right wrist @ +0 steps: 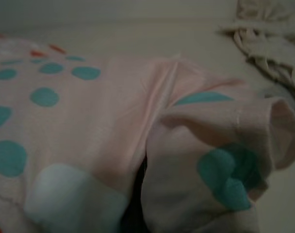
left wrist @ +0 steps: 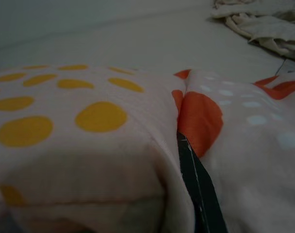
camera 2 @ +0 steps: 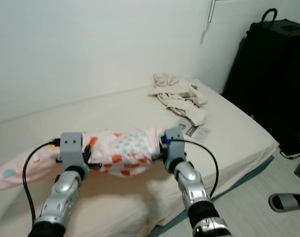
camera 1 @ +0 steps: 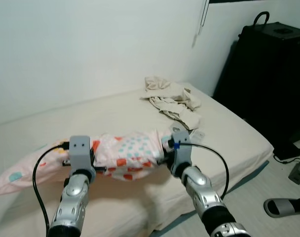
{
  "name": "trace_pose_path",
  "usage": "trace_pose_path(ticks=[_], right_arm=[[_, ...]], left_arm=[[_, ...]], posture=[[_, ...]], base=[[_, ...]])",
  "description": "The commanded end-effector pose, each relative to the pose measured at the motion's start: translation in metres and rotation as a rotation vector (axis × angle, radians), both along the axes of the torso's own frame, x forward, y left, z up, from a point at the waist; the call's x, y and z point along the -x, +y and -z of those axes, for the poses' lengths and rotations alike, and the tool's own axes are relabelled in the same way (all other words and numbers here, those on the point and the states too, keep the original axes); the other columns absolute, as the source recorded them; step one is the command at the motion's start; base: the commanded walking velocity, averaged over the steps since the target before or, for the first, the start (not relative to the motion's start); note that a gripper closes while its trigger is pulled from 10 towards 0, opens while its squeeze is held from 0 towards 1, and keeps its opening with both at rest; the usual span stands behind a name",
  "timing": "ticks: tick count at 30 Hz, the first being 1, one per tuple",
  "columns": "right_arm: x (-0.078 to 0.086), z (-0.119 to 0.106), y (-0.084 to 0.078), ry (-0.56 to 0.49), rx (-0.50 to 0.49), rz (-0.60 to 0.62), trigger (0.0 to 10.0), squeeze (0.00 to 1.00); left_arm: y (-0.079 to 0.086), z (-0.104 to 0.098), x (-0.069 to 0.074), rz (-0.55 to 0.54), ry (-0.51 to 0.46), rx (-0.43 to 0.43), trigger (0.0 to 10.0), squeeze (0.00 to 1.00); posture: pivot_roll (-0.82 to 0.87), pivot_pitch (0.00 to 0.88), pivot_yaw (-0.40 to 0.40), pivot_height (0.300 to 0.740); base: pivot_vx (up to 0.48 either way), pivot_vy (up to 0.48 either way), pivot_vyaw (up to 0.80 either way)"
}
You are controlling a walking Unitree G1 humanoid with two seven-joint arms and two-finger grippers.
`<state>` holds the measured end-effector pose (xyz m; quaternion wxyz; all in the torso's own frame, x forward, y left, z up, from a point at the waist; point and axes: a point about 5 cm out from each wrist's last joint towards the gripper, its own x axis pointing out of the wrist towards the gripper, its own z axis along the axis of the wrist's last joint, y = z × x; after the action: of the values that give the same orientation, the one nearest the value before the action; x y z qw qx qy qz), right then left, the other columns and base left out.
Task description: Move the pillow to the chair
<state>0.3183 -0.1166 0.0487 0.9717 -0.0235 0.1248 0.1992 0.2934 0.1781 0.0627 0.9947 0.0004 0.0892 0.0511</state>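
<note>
Two grippers are on the pillow point(camera 1: 125, 155), one per side, lower centre of the head views. Left gripper point(camera 1: 93, 163) sits at the lower left with its grey wrist block facing the camera; right gripper point(camera 1: 165, 153) is just right of centre. Fingers on both are buried in the fabric, so I can't tell how far either pair is spread. In the left wrist view one black finger point(left wrist: 198, 187) runs down a crease between two folds of the pillow, cloth pressed against it on both sides. In the right wrist view there's only a dark slot between folds at the bottom edge, fingers not resolvable.

Pillow is pale pink with orange, teal, yellow and white dots, bunched between the two wrists. Its left end trails out above the bed point(camera 1: 229, 128) toward the left edge of the frame.

Crumpled cream cloth point(camera 1: 172, 101) lies on the mattress upper centre, well apart from the pillow. A black speaker or case point(camera 1: 273, 74) with a top handle stands at upper right. A slipper point(camera 1: 283, 206) is on the floor at the lower right.

No readable labels or writing anywhere; a small paper by the cloth is too small to read
</note>
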Motion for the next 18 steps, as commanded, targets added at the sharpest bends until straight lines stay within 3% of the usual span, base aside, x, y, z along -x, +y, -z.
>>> trace_pose_path(ticks=[1,5,18], right_arm=[[-0.001,0.0,-0.003,-0.009,0.019,0.012,10.0,0.0],[0.001,0.002,-0.005,-0.016,0.051,-0.006,10.0,0.0],[0.006,0.006,-0.005,-0.009,0.051,-0.02,10.0,0.0]], left_arm=[[0.003,-0.007,-0.002,-0.012,-0.035,-0.029,10.0,0.0],[-0.003,-0.005,-0.001,0.049,-0.047,-0.09,10.0,0.0],[-0.008,-0.008,-0.006,0.05,-0.073,-0.083,10.0,0.0]], posture=[[-0.04,0.057,-0.06,0.74],[-0.04,0.053,-0.063,0.74],[-0.05,0.045,-0.058,0.74]], base=[[0.0,0.0,0.0],[0.0,0.0,0.0],[0.0,0.0,0.0]])
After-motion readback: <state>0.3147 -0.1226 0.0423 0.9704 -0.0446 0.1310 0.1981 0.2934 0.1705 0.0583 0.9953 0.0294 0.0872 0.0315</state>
